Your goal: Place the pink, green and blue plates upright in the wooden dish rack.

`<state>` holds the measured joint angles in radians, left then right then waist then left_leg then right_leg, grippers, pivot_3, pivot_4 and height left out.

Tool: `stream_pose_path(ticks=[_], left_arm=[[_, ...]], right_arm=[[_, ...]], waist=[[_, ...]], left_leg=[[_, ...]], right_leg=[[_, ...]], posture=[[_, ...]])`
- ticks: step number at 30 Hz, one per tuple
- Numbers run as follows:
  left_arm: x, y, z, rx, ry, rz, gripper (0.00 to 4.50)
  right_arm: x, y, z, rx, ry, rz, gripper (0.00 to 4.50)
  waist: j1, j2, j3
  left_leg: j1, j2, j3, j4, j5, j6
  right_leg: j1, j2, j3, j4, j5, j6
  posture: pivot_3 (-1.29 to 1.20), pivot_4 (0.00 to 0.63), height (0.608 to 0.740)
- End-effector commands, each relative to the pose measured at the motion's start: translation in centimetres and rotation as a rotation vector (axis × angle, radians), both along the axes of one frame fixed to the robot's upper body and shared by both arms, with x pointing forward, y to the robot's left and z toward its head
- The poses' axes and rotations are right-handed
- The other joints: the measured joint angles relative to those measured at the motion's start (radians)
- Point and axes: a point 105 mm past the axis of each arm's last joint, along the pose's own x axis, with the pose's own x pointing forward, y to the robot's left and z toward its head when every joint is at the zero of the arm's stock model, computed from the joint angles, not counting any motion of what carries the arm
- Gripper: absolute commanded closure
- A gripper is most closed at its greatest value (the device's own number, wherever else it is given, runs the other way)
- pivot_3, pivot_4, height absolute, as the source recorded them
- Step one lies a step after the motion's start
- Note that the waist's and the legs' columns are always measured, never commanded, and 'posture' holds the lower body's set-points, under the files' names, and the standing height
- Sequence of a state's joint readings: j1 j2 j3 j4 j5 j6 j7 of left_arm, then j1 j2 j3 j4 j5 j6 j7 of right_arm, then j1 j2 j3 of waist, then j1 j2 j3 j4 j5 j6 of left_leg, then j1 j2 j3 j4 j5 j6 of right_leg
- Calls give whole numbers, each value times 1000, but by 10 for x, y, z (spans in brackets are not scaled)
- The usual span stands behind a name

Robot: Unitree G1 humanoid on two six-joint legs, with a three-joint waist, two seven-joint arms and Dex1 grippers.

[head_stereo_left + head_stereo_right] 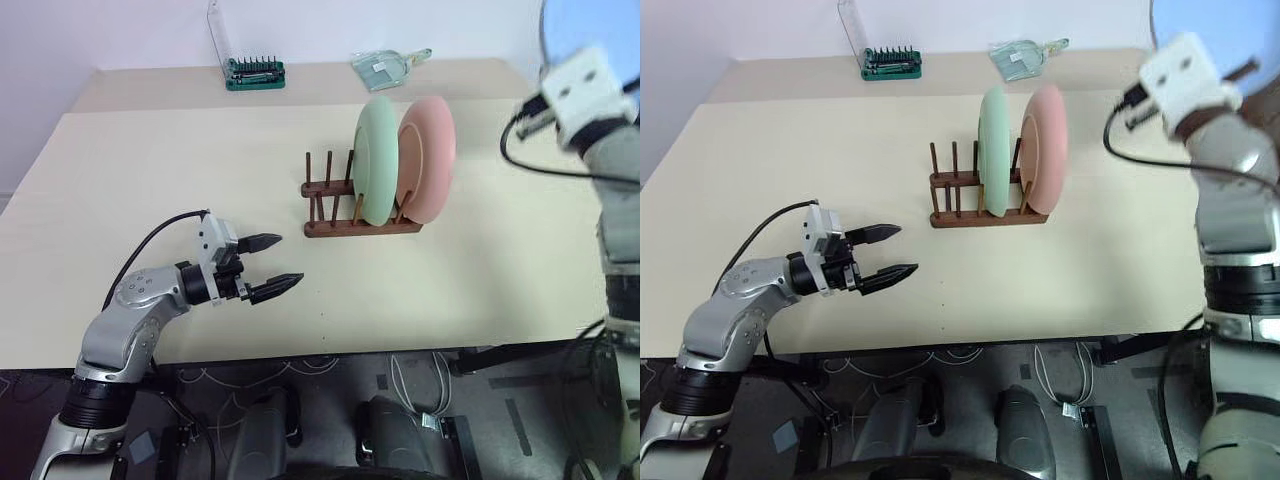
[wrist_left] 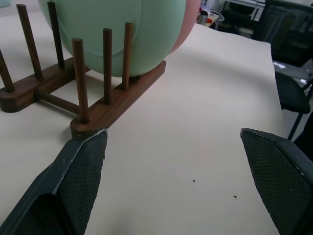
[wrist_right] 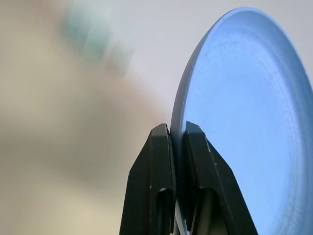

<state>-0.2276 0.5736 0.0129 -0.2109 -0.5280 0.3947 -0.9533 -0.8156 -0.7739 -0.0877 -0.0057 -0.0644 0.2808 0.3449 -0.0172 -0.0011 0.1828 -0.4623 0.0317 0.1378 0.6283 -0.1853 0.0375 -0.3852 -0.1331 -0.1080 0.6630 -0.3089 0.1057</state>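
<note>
Rack: the wooden dish rack (image 1: pixel 355 205) sits just right of centre on the pale bench (image 1: pixel 150 180), its long axis running left to right across the frame, pegs upright.
Green plate: the green plate (image 1: pixel 378 158) stands on edge in the rack, its face turned to the left.
Pink plate: the pink plate (image 1: pixel 428 158) stands on edge just right of the green one, in the rack's right end slots.
Blue plate: the blue plate (image 3: pixel 244 122) is up in the upper right corner of the head views, off the bench, held by its rim.
Right gripper: the right gripper (image 3: pixel 178 142) has its jaws pressed together on the blue plate's rim; the right wrist view shows that pinch, which the head views do not.
Left gripper: the left gripper (image 1: pixel 272 264) hovers at lower left, jaws spread and empty, pointing right toward the rack.
Left wrist view: shows the rack's pegs close up, the green plate between them.
Far edge: a green bit set (image 1: pixel 255 72) and a clear packet (image 1: pixel 385 66).
</note>
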Motion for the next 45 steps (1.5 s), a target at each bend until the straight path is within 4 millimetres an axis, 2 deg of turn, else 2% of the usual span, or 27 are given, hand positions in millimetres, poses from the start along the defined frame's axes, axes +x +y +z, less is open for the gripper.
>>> stream_pose_path(ticks=[1, 3, 6, 8, 11, 14, 18, 22, 25, 31, 40, 45], left_arm=[[-1, -3, 2, -5, -38, -12, 0], [-1, -3, 0, -7, -37, -10, 0], [-1, -5, 2, -13, -43, 0, 0], [-2, -5, 3, -15, -45, 4, 0], [-4, -3, 6, -15, -50, 10, 0], [-2, -2, 5, -13, -51, 22, 0], [-2, -1, 5, -9, -48, 26, 0], [-2, 0, 5, -8, -48, 27, 0], [-2, 1, 7, -3, -48, 30, 0], [-3, -2, 11, -2, -51, 30, 0], [-1, -2, 17, 1, -54, 35, 0], [-2, -9, 23, -3, -61, 28, 0]], right_arm=[[-35, 74, 30, 29, -79, 391, 4429], [-53, 107, 29, 41, -48, 591, 4429], [-84, 157, 21, 186, 75, 967, 4429], [-98, 175, 18, 252, 118, 1105, 4429], [-110, 189, 19, 345, 162, 1213, 4429], [-101, 193, 7, 489, 287, 1236, 4429], [-99, 192, -1, 688, 377, 1311, 4429], [-90, 190, -9, 776, 419, 1281, 4429], [-78, 192, -26, 901, 487, 1243, 4429], [-64, 190, -47, 1000, 571, 1173, 4429], [-48, 183, -64, 1092, 618, 1102, 4429], [-44, 182, -70, 1103, 632, 1072, 4429]], waist=[[0, 0, 0], [1, 0, 0], [3, 0, 0], [2, 0, 0], [2, 0, 0], [1, -1, -1], [1, -1, -1], [0, -1, -1], [-2, -2, -1], [-2, -1, -1], [-2, -1, -1], [-2, -1, -1]], left_leg=[[0, 0, 0, 0, 0, 0], [0, 0, 0, 0, 0, 0], [-1, 0, 0, 1, 0, 1], [-1, 0, 0, 1, -1, 1], [-1, 0, 0, 1, -1, 1], [0, 0, 0, 1, -1, 1], [-1, 0, 0, 1, -1, 1], [-1, 0, 0, 1, -1, 1], [0, 0, 0, 0, -1, 1], [-1, 0, 0, 0, -1, 1], [-2, 0, 0, 0, -1, 1], [-2, 0, 0, 0, -1, 1]], right_leg=[[0, 0, 0, 0, 0, 0], [0, 0, 0, 0, 0, 0], [1, 0, 0, 0, 0, 0], [1, 0, -1, 0, 0, 0], [0, 0, 0, 1, 0, 0], [0, 0, -1, 1, 0, 0], [0, 0, 0, 1, 0, 0], [0, 0, 0, 2, 0, 0], [0, 0, 0, 2, 0, 0], [-2, 0, 0, 2, 0, 0], [-2, 0, 0, 2, 0, 0], [-2, 0, 0, 2, 0, 0]], posture=[[0, 150, 737], [0, 150, 737], [0, 150, 737], [0, 150, 737], [0, 150, 737], [0, 150, 737], [0, 150, 737], [0, 150, 737], [0, 150, 737], [0, 150, 737], [0, 150, 737], [0, 150, 737]])
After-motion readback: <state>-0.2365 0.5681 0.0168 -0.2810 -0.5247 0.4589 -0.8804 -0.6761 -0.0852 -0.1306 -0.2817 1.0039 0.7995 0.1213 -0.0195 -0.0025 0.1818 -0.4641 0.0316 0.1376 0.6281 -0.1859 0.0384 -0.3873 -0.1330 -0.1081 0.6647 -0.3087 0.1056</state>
